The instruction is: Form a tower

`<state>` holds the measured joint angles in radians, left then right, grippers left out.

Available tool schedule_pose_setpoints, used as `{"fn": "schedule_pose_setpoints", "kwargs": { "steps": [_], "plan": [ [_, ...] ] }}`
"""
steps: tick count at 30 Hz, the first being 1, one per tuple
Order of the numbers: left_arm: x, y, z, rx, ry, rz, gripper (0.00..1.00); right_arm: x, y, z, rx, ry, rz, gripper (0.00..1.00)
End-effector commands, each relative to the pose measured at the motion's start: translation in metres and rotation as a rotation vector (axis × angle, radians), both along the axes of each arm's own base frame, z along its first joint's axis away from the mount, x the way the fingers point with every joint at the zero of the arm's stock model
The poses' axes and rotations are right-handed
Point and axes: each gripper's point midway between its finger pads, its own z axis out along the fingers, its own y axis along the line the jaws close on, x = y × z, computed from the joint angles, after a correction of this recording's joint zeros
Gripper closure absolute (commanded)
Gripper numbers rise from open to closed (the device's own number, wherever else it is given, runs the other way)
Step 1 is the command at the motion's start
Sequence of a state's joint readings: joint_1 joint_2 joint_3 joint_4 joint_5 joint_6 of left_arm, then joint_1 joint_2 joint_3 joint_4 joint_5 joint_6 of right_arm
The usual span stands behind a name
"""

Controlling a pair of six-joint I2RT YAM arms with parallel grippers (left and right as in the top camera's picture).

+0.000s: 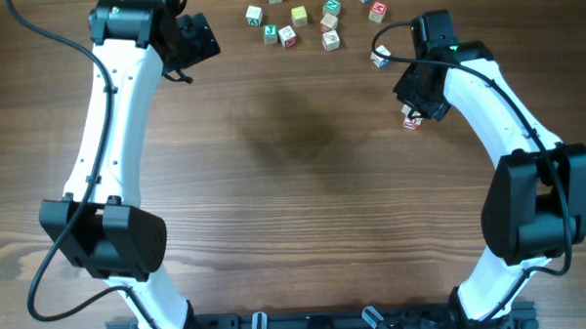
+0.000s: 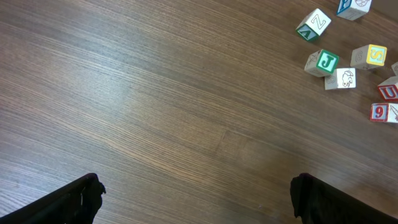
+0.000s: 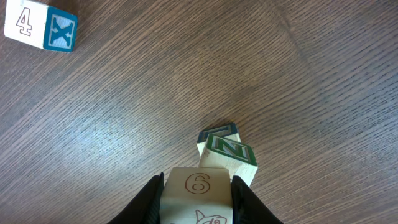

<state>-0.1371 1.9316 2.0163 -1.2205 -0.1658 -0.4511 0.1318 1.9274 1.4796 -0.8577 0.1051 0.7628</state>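
Right jaws pinch the tower, probably light, stiff and slick, by its top cube's opposite flat sides; left jaws spread.

Bunch of loose cubes at far edge of table, near middle. One cube alone, right of bunch. Tower nearer, under right gripper. Top cube between its fingers, touching both. N cube below, poking out behind. Left gripper left of bunch, well apart.
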Motion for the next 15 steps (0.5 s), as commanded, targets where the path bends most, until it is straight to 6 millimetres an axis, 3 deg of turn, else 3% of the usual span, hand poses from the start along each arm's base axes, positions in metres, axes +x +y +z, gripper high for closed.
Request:
{"fn": "schedule_pose_setpoints", "kwargs": {
  "steps": [1, 6, 15],
  "plan": [
    [-0.003, 0.0, 0.01, -0.008, -0.023, 0.002, 0.0, -0.002, 0.003, 0.004, 0.019, -0.004, 0.0, 0.75],
    [-0.003, 0.0, 0.01, -0.008, -0.023, 0.002, 0.0, 0.0, 0.003, 0.02, 0.023, -0.044, 0.0, 0.75],
    [-0.003, 0.0, 0.01, -0.008, -0.022, 0.002, 0.0, -0.004, -0.004, 0.025, -0.007, -0.043, -0.014, 0.76]
  ]
}}
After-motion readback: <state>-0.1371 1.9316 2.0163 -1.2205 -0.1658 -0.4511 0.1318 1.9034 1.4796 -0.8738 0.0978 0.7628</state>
